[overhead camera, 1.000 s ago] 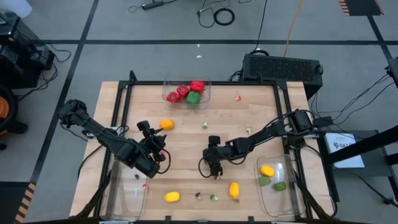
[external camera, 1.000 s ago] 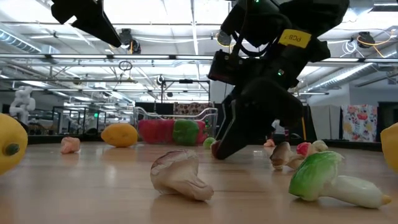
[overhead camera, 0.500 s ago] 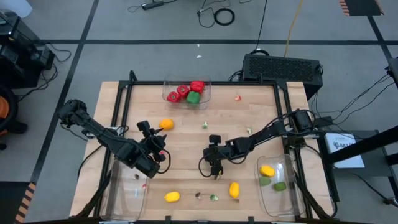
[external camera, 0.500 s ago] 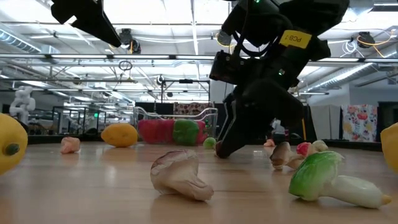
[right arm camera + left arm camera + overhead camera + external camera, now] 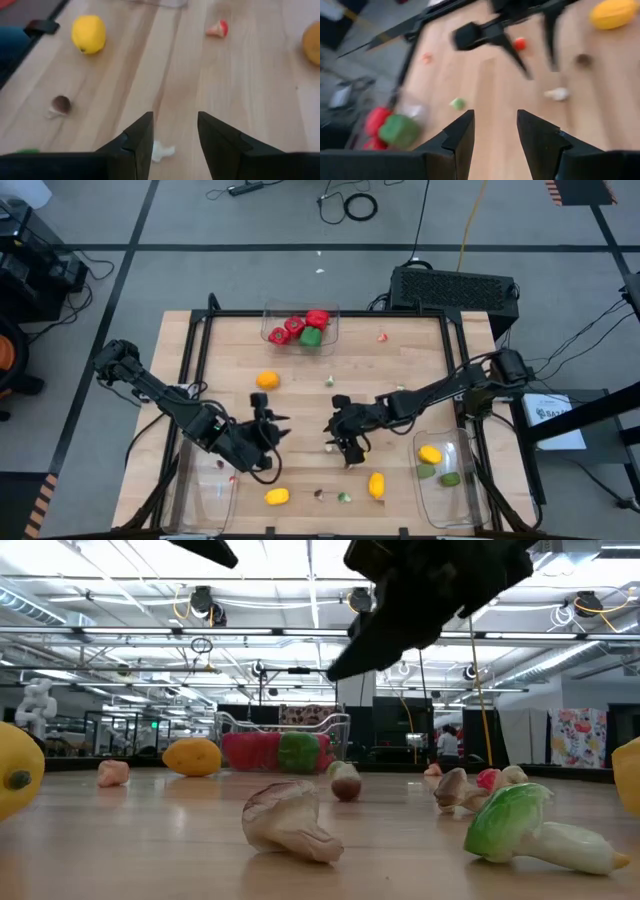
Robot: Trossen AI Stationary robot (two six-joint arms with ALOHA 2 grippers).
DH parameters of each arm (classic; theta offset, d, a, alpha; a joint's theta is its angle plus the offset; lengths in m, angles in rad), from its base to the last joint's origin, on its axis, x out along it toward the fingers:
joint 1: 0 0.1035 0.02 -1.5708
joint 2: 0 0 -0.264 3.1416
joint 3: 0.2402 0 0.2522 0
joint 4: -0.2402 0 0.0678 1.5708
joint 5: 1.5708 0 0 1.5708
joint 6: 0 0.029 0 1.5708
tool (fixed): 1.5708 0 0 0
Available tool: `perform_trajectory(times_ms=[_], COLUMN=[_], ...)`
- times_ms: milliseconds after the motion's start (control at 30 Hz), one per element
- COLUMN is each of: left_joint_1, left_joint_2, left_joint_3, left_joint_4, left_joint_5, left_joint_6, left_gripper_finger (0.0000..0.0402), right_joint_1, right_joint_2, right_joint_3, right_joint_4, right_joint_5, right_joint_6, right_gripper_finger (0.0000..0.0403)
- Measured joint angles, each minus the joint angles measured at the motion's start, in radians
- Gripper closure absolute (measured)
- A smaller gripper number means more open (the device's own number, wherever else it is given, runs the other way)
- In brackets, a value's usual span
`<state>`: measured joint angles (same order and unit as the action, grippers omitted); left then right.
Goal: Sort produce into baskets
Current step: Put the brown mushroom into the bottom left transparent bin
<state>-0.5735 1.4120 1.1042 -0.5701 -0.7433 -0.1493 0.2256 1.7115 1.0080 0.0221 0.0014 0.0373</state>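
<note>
The produce lies scattered on the wooden table: an orange, two lemons, a mushroom and small bits. Three clear baskets stand at the table's edges: the far one holds red and green peppers, the near right one a lemon and limes, and one stands near left. My left gripper hangs open over the table's middle, left of my right gripper, which is open above a small white bit. Nothing sits between either pair of fingers.
A green-and-white vegetable and a small round piece lie near the low camera. An orange and a small green-and-white bit lie between the grippers and the far basket. A black frame rail rims the table; a black box sits beyond the far right corner.
My right gripper has risen straight up off the table, leaving the small round piece standing where the fingertips were. My left gripper has swung toward the table's right and near side and turned, so that it now faces the right gripper.
</note>
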Motion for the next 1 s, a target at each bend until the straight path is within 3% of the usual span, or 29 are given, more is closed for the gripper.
perform_trajectory(times_ms=[133, 300, 433, 667, 1000], left_joint_1=[0.002, 0.017, 0.025, 0.044, 0.044], left_joint_2=[0.000, 0.000, 0.000, 0.000, 0.000], left_joint_3=[0.000, 0.000, 0.000, 0.000, 0.000], left_joint_4=[-0.030, -0.076, -0.075, -0.075, -0.075], left_joint_5=[0.027, 0.029, 0.029, 0.029, 0.029], left_joint_6=[-0.007, -0.048, -0.046, -0.047, -0.052], left_gripper_finger=[0.0247, 0.0247, 0.0247, 0.0247, 0.0247], right_joint_1=[0.013, 0.089, 0.156, 0.175, 0.161], right_joint_2=[0.012, 0.076, 0.089, 0.105, 0.183], right_joint_3=[0.000, -0.001, -0.001, 0.000, -0.001], right_joint_4=[-0.056, -0.043, -0.023, 0.022, 0.064], right_joint_5=[0.046, 0.151, 0.196, 0.342, 0.290], right_joint_6=[0.109, 0.180, 0.163, 0.180, 0.137], right_gripper_finger=[0.0250, 0.0211, 0.0186, 0.0199, 0.0206])
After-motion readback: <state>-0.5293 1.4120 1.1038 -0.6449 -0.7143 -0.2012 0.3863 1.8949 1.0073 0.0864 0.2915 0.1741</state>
